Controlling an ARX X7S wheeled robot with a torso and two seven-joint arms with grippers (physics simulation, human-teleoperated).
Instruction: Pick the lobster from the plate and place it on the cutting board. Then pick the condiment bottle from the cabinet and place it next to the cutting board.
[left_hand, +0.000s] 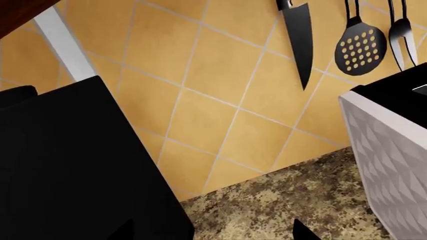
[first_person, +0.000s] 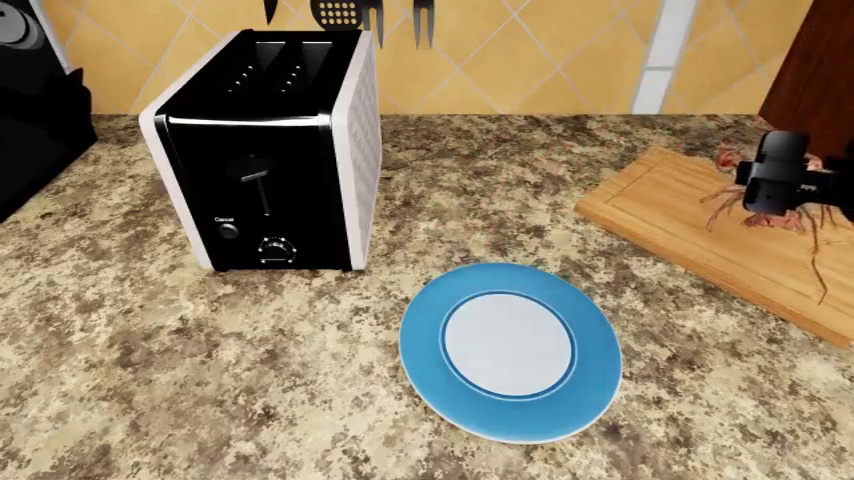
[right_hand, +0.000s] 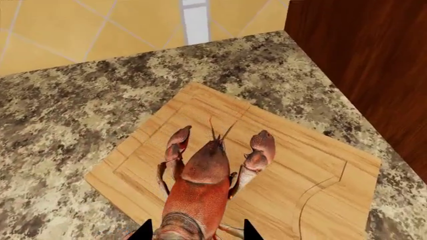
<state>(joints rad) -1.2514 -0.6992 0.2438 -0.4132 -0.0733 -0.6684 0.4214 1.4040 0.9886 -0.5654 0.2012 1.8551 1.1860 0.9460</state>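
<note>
Now the right gripper has its fingers clamped on the tail of the small pinkish-orange lobster, over the light tan wooden cutting board. Likely light, rigid body, fragile legs; hold the tail. Left fingers: empty.

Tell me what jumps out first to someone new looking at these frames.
Probably the lobster over the cutting board at the right, between the right gripper's fingertips; whether it rests on the board is unclear. Next, the empty blue-rimmed plate in the middle of the counter, with the black toaster behind it to the left.
</note>
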